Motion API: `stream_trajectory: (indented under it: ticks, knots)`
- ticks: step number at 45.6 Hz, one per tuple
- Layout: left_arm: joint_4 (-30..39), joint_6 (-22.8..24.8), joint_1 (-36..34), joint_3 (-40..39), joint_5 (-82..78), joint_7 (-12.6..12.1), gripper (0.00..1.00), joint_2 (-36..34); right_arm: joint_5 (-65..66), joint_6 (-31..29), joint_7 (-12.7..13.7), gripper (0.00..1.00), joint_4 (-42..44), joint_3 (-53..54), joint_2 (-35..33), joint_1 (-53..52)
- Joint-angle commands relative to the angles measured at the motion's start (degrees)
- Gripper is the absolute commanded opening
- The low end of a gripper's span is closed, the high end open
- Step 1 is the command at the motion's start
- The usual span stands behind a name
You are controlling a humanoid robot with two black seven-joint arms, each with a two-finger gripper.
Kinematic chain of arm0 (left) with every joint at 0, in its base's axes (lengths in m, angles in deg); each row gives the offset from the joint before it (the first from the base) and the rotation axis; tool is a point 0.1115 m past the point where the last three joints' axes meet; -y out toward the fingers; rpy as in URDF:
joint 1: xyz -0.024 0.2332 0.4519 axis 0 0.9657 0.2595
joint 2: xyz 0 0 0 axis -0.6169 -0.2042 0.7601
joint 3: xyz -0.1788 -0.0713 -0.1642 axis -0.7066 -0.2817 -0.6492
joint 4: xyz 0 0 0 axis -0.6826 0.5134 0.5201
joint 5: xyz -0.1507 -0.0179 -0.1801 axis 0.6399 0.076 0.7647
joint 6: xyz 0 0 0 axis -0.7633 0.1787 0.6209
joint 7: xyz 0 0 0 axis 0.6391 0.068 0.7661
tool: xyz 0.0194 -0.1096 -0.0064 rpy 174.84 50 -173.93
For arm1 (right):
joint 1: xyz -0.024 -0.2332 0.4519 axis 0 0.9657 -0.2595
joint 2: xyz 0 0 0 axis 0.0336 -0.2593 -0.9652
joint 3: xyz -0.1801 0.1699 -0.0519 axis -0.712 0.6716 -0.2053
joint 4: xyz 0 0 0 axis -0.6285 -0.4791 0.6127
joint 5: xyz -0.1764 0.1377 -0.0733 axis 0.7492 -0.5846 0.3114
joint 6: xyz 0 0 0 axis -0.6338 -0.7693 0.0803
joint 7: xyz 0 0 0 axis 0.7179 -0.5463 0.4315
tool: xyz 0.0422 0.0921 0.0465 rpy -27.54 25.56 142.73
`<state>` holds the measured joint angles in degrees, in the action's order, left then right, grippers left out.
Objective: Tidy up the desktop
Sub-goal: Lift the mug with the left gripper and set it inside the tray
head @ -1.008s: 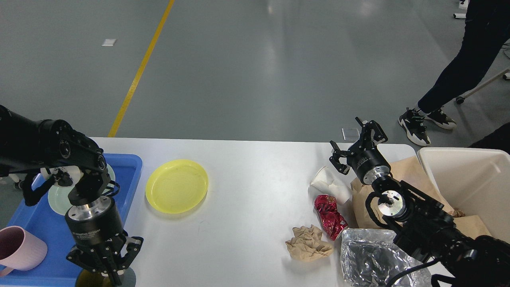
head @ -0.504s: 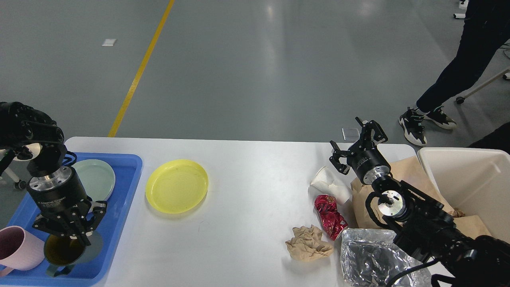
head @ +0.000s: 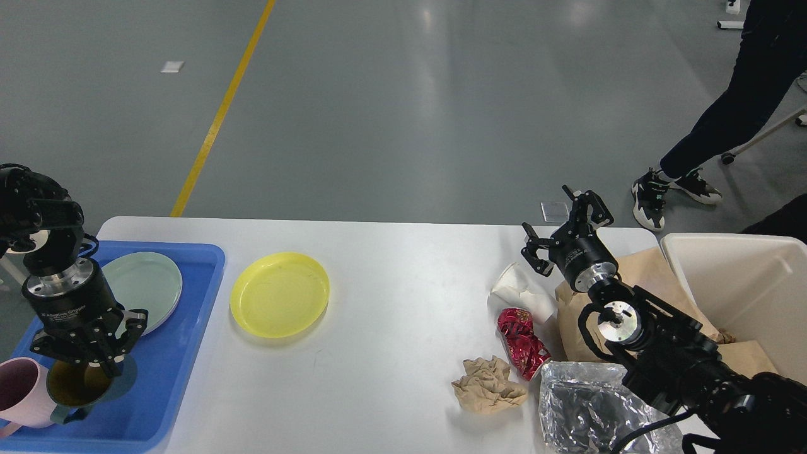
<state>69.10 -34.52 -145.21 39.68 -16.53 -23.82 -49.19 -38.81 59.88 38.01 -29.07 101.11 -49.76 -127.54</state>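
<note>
The white desktop (head: 403, 277) carries a yellow plate (head: 279, 294), a crushed white paper cup (head: 523, 291), a red foil wrapper (head: 522, 343), a crumpled brown paper ball (head: 488, 384) and a silver foil bag (head: 589, 410). My left gripper (head: 88, 360) points down over the blue tray (head: 189, 353) and is shut on the rim of a dark teal cup (head: 70, 386), beside a pink mug (head: 19, 391). A pale green plate (head: 144, 280) lies in the tray. My right gripper (head: 561, 227) is open and empty, just behind the paper cup.
A cream-white bin (head: 744, 290) stands at the right edge, with a brown paper bag (head: 637, 268) beside it under my right arm. A person's legs (head: 712, 126) stand on the floor beyond the table's far right corner.
My left gripper has carried the dark teal cup leftward over the blue tray, next to the pink mug. The right arm has not moved.
</note>
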Motion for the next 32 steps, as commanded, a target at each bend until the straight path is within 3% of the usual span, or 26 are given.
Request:
stream_trajectory:
  ticks: [1,32]
  knots:
    - [-2.5,0.0,2.2,-0.4,0.1,0.1,0.0,0.0,0.0,0.0,0.0,1.0,0.0,0.0,0.0,0.0]
    - [-8.2,-0.7,8.0,-1.4,0.2,0.2,0.0,0.7,0.0,0.0,0.0,1.0,0.0,0.0,0.0,0.0]
